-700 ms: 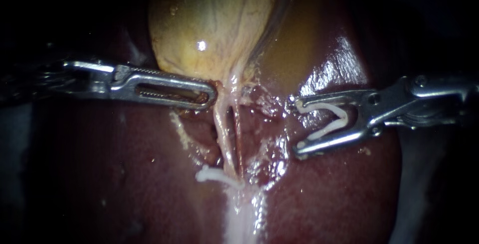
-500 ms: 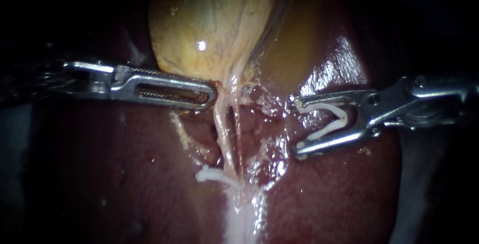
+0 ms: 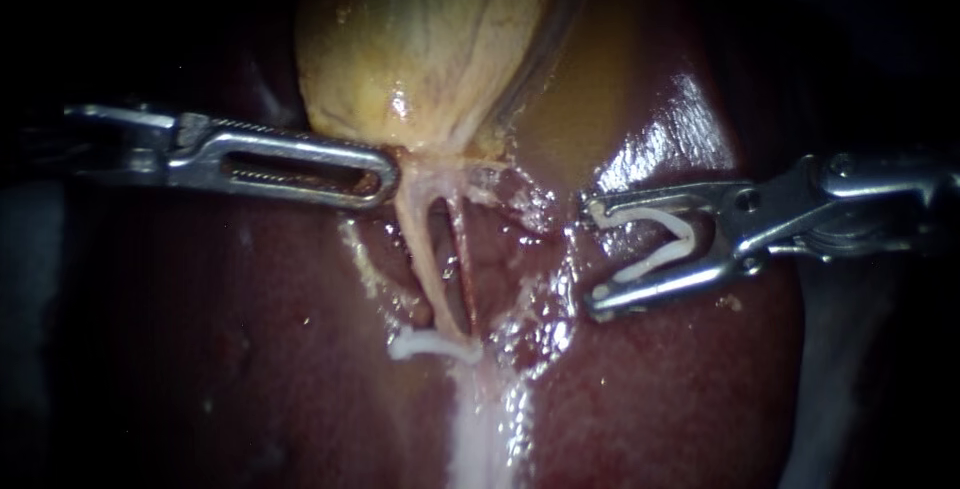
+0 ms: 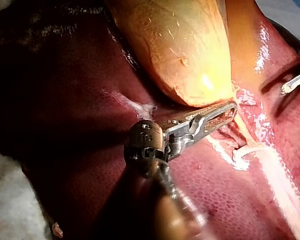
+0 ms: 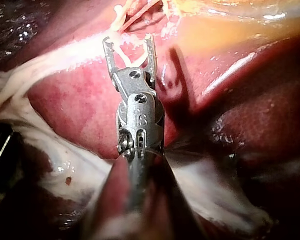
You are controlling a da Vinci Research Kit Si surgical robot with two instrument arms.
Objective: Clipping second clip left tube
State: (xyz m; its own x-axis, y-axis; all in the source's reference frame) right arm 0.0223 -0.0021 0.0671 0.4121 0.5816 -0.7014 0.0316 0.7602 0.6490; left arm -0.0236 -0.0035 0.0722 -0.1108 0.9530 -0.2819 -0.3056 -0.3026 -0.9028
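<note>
The yellow gallbladder (image 3: 430,39) lies on the dark red liver (image 3: 250,349). From its neck two thin tubes run down: the left tube (image 3: 418,259) and the right tube (image 3: 460,254). A white clip (image 3: 430,345) sits across the left tube's lower end. My left instrument (image 3: 383,175) has slotted jaws shut on tissue at the gallbladder neck; the left wrist view shows the same grip (image 4: 231,110). My right instrument (image 3: 590,251) stands right of the tubes, apart from them. Its jaws stand wide and carry a white clip (image 3: 665,239) between them. In the right wrist view its jaws (image 5: 129,46) point at the tubes (image 5: 135,15).
Wet, glistening torn tissue (image 3: 530,299) lies between the tubes and my right instrument. A pale white band (image 3: 480,429) runs down the liver below the clipped spot. The liver's edges fall into darkness on both sides.
My left instrument has drawn back to the left and slightly up, pulling the gallbladder neck with it. The two tubes are stretched and spread further apart. My right instrument has not moved.
</note>
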